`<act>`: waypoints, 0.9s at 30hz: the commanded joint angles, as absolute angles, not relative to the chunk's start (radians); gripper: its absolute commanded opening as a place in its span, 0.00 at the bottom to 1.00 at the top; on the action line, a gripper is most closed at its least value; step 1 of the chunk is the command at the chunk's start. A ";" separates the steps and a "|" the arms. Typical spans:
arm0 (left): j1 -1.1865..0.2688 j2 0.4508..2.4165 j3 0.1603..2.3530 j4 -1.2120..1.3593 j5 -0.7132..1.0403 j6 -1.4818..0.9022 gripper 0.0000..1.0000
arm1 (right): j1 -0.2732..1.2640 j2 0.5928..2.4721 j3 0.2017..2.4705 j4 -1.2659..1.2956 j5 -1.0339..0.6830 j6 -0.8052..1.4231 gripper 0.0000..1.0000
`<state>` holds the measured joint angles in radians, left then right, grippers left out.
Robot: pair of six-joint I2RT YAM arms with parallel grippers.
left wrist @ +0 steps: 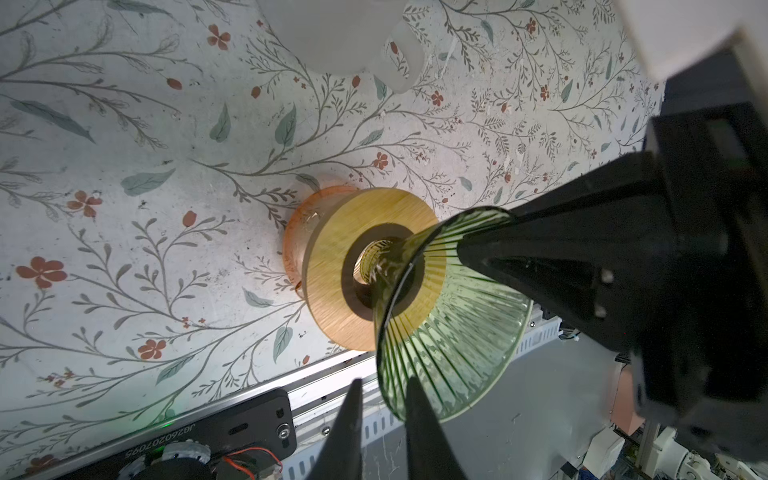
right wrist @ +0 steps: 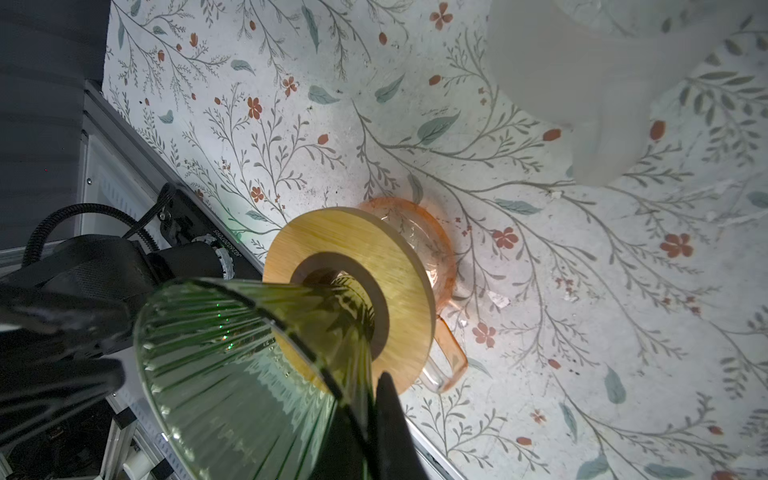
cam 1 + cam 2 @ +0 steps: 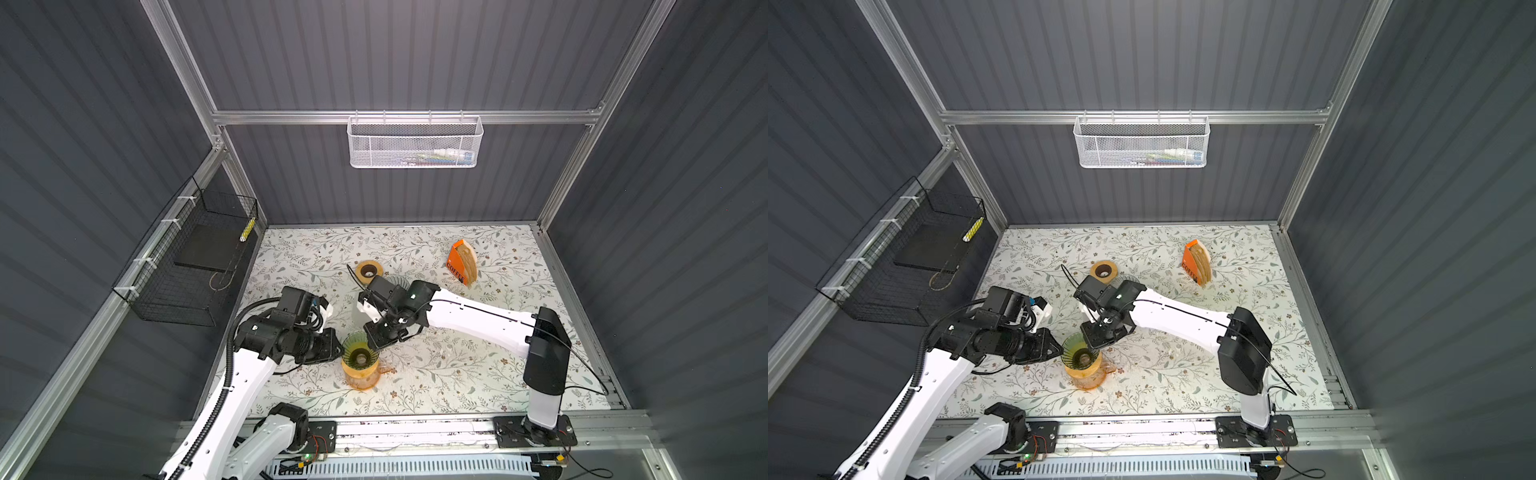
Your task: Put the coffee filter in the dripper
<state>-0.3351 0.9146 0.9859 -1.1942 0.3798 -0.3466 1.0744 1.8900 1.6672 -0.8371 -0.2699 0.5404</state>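
The one green glass dripper point(image 3: 360, 353) sits in a wooden ring point(image 1: 332, 266) on top of the single orange glass carafe point(image 3: 361, 381), near the front of the flowered counter point(image 3: 457, 374). The filters point(image 3: 470, 266), a brown stack too tight to count, stand upright in one orange box point(image 3: 455, 259) at the back right, well apart from the dripper. The right gripper point(image 2: 374, 395) is pressed together on the dripper's rim, with one finger outside the glass and one showing dark through it. The left gripper point(image 1: 383, 380) stands astride the opposite side of the rim. It is slightly spread, with a slit of background showing between its outer finger and the glass. A second ring point(image 3: 368, 270) lies farther back, making two rings, and one frosted jug point(image 1: 332, 37) stands between it and the dripper. Two baskets hang on the walls. The white basket point(image 3: 374, 145) at the back holds a few coloured items too blurred to name. The black basket point(image 3: 166, 299) on the left holds one black pad point(image 3: 208, 249) and one yellow stick point(image 3: 248, 230).
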 commanded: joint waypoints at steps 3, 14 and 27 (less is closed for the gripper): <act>-0.340 0.917 0.974 -1.215 0.403 -0.322 0.18 | 1.080 1.904 1.655 -0.833 -0.263 0.551 0.00; -0.341 0.938 0.954 -1.209 0.409 -0.319 0.08 | 1.079 1.910 1.646 -0.824 -0.259 0.558 0.00; -0.341 0.962 0.935 -1.201 0.403 -0.320 0.04 | 1.079 1.922 1.638 -0.817 -0.253 0.562 0.00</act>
<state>-0.3344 0.9428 0.9592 -1.1801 0.3939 -0.3424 1.0771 1.8954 1.6531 -0.8310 -0.2623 0.5503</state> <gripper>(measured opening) 0.050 0.067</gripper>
